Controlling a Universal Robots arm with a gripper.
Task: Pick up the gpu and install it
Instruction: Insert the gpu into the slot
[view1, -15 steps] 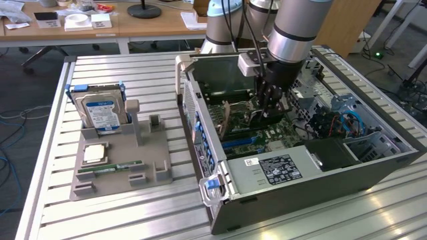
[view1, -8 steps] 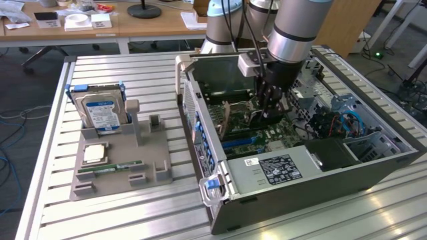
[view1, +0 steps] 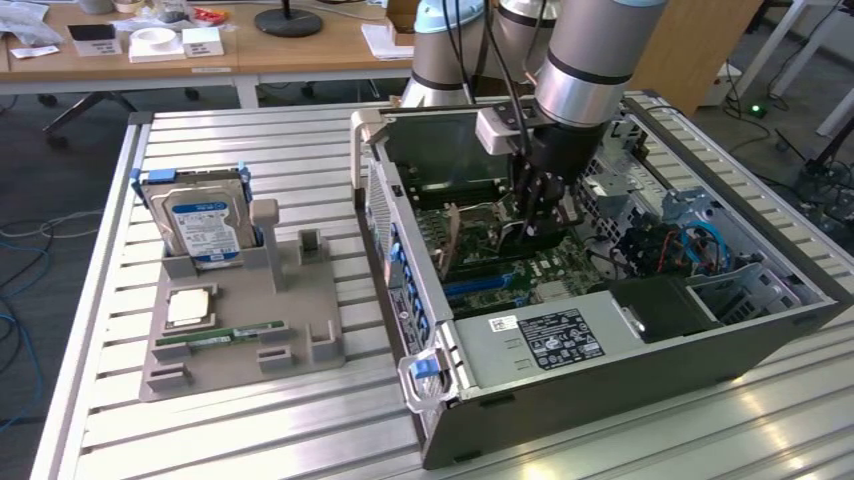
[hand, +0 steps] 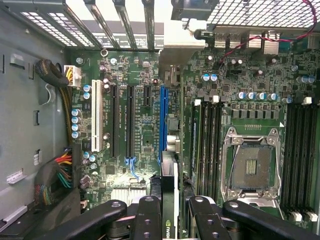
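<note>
**Black multi-finger gripper (view1: 539, 215) clamped on thin green-and-black gpu card (hand: 170, 225), held on edge inside open grey metal computer case (view1: 601, 380).**
Card hangs near long blue slot (hand: 163, 120) on green motherboard (hand: 145, 135). Risk: sideways offset or tilt could jam its edge on the slot wall.

The arm (view1: 587, 60) reaches down into the open computer case (view1: 601, 340), which lies on the slatted metal table (view1: 254, 150). The gripper (view1: 538, 225) hangs over the motherboard (view1: 534, 278), clamped on the gpu (view1: 537, 240), a dark card on edge. At the exterior view's left, a grey holder (view1: 314, 300) carries a hard drive (view1: 200, 222), a processor (view1: 187, 305) and a RAM stick (view1: 220, 336).
</note>
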